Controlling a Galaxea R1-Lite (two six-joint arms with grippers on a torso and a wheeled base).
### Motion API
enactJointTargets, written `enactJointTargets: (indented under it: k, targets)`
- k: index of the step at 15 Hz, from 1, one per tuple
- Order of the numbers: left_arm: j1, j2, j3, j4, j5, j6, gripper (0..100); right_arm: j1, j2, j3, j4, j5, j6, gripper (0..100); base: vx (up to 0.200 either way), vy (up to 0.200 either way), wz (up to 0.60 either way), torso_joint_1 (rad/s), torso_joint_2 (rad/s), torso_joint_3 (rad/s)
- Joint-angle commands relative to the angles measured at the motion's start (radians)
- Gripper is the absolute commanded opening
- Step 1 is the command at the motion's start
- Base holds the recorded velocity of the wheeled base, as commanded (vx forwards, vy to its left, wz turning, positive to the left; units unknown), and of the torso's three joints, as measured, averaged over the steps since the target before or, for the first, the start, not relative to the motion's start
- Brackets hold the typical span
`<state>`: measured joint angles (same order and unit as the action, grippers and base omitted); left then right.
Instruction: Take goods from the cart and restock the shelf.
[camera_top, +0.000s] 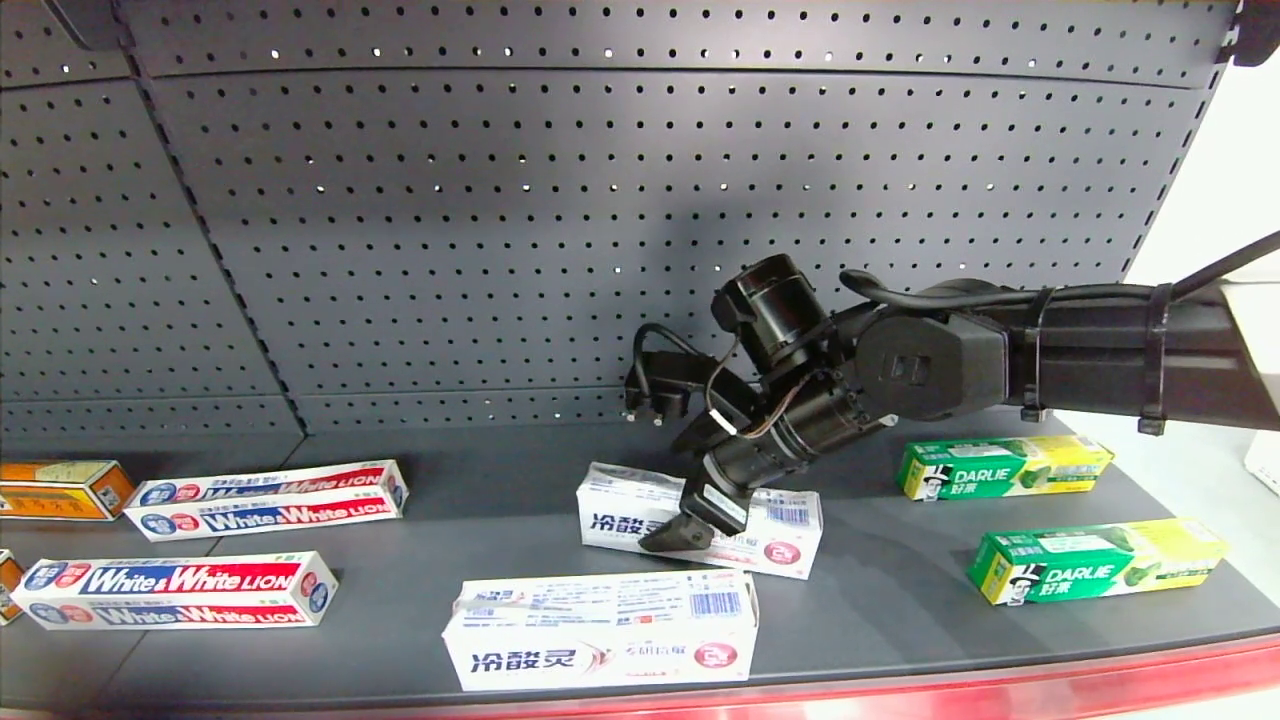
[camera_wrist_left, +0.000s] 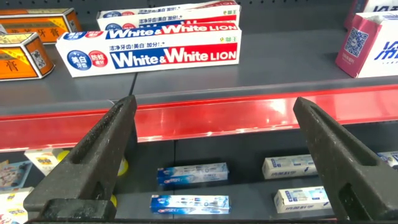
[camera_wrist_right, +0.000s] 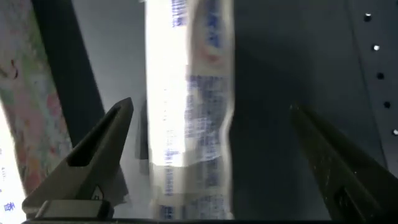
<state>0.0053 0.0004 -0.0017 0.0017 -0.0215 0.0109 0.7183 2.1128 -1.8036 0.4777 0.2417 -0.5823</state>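
Box (camera_wrist_right: 186, 106) prob. white w/ blue print; pegboard (camera_top: 500, 250) dk grey.

The right gripper (camera_top: 672, 495) covered the middle of the rear white cardboard toothpaste box (camera_top: 790, 525) on the dark grey shelf (camera_top: 880, 590). In the right wrist view that box was blurred, its print unreadable and both ends cut off. The flat orange cardboard box (camera_top: 60, 488) was cut by the head view's left edge, and the blue-and-white boxes (camera_wrist_left: 191, 175) on the lower shelf (camera_wrist_left: 249, 193) bore print too small to read.
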Motion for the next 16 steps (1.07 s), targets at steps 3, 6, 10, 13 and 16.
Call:
enactJointTargets:
  k: [3,6,10,13,16]
  targets:
    - [0.001,0.000,0.000,0.000,0.000,0.000,100,-0.005,-0.027,0.000,-0.022,0.034,0.068,100,0.000,0.000,0.00,0.000,0.00,0.000]
    - [0.001,0.000,0.000,0.000,0.000,0.000,100,-0.007,-0.068,0.012,-0.077,0.064,0.177,100,0.000,0.000,0.00,0.000,0.00,0.000]
    - [0.001,0.000,0.000,0.000,0.000,0.000,100,-0.062,-0.171,0.098,-0.103,0.073,0.253,100,0.000,0.000,0.00,0.000,0.00,0.000]
    - [0.001,0.000,0.000,0.000,0.000,0.000,100,-0.119,-0.237,0.244,-0.208,0.073,0.248,100,0.000,0.000,0.00,0.000,0.00,0.000]
    - [0.001,0.000,0.000,0.000,0.000,0.000,100,-0.134,-0.246,0.313,-0.271,0.070,0.242,100,0.000,0.000,0.00,0.000,0.00,0.000]
